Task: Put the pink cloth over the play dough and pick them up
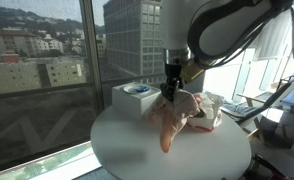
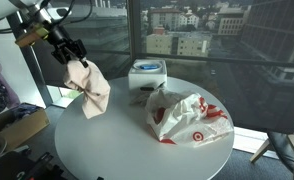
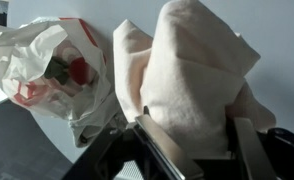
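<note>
The black Robotiq gripper, jaws clamped on one soft pink cloth, holds it above the round white table, long axis vertical, free end pointing down. Beyond lies one crumpled white plastic bag with red bullseye marks, possibly Target's. Farthest stands one white box.

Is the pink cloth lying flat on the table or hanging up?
Hanging. The hand pinches the top of the cloth, which droops down in a bunch, not spread flat.
</note>
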You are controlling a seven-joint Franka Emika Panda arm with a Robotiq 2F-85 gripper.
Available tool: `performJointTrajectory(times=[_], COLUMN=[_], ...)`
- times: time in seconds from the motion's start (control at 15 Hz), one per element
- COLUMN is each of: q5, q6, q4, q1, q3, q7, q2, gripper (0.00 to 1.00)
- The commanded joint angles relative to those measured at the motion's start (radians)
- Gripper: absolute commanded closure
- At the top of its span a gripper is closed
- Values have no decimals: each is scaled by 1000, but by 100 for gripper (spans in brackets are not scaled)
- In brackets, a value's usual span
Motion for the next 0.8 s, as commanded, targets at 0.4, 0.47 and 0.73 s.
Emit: performJointTrajectory(times=[0.4, 0.47, 0.73], q5=[-231, -219, -175], q6=[41, 43, 55], q4=[164, 180, 250], q1=[68, 79, 114], q3=[-131, -147, -199], q7=[175, 166, 115], q2=[443, 477, 608], gripper=[66, 66, 66])
